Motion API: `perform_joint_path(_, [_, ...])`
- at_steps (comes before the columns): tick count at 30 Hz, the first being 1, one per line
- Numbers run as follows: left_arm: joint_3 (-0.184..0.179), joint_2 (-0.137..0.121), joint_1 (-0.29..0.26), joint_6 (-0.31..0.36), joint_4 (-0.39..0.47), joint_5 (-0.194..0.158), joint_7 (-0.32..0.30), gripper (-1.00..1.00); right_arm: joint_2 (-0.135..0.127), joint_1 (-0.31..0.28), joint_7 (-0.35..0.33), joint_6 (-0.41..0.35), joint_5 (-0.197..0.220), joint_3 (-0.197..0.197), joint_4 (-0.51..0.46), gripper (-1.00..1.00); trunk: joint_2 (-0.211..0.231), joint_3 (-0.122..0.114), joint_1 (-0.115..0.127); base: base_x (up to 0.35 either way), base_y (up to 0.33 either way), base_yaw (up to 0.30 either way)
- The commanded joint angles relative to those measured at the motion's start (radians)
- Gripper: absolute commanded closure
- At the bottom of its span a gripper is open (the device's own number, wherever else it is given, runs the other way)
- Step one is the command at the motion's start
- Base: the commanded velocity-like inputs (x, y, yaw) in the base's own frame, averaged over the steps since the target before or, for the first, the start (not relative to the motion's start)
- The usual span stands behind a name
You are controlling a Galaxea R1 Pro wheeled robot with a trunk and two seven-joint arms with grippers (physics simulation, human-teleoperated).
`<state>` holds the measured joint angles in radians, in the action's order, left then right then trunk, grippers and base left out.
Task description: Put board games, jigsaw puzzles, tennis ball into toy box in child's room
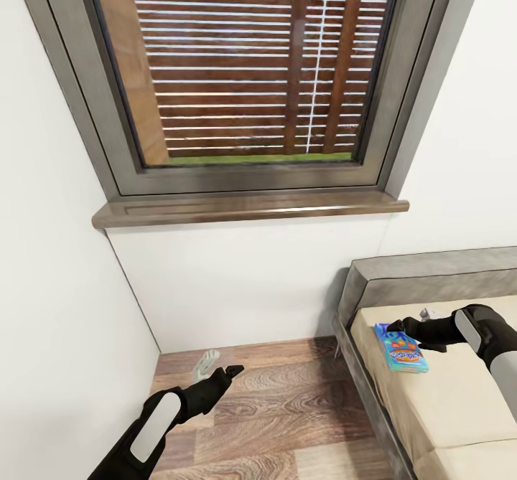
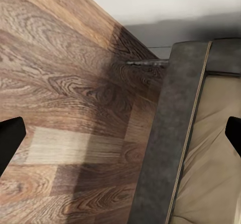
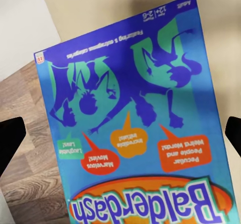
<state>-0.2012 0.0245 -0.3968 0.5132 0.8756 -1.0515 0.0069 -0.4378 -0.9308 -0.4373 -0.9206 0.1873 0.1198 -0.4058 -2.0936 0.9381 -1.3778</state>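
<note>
Right end effector [image 1: 418, 326] is hovering over the head end of the bed [image 1: 459, 408], its black fingers reaching toward the blue game box [image 1: 401, 348] directly under and just ahead of it. Whether the fingers are touching the box cannot be told from the head view. In the right wrist view the two fingertips [image 3: 10, 138] are showing at opposite edges, spread wide, with the box [image 3: 135, 118] lying flat between and below them, its printed cover facing up. One corner of the box is sticking out past the mattress edge, over the wood floor [image 3: 25, 184].

Left end effector [image 1: 215, 374] is hanging low over the floor [image 1: 287, 408], well apart from the box. Its fingertips [image 2: 9, 138] are also standing wide, gripping nothing; beneath them lie the planks and the grey bed frame [image 2: 170, 143].

Beyond both end effectors, the grey headboard [image 1: 431, 279] is meeting the white wall [image 1: 237, 286], and above that a dark-framed window [image 1: 244, 78] is showing a slatted wooden fence [image 1: 251, 64] outside.
</note>
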Motion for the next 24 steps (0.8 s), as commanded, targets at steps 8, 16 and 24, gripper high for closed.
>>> perform_joint_path(8, [0.0, 0.0, 0.0, 0.004, 0.0, -0.004, 0.001, -1.0, 0.0, 0.0, -0.001, -0.006, 0.0, 0.005, -0.001, -1.0, 0.0, 0.001, 0.0, 0.0, 0.0, 0.016])
perform_joint_path(16, [0.0, 0.0, 0.0, 0.003, 0.0, -0.004, 0.001, -1.0, 0.0, 0.0, -0.001, -0.006, 0.0, 0.006, -0.001, -1.0, 0.0, 0.001, 0.0, 0.0, 0.0, 0.07])
perform_joint_path(24, [0.0, 0.0, 0.0, 0.003, 0.0, -0.004, 0.001, -1.0, -0.003, 0.0, -0.001, -0.006, 0.0, 0.006, -0.001, -1.0, 0.0, 0.001, 0.0, 0.0, 0.0, 0.026])
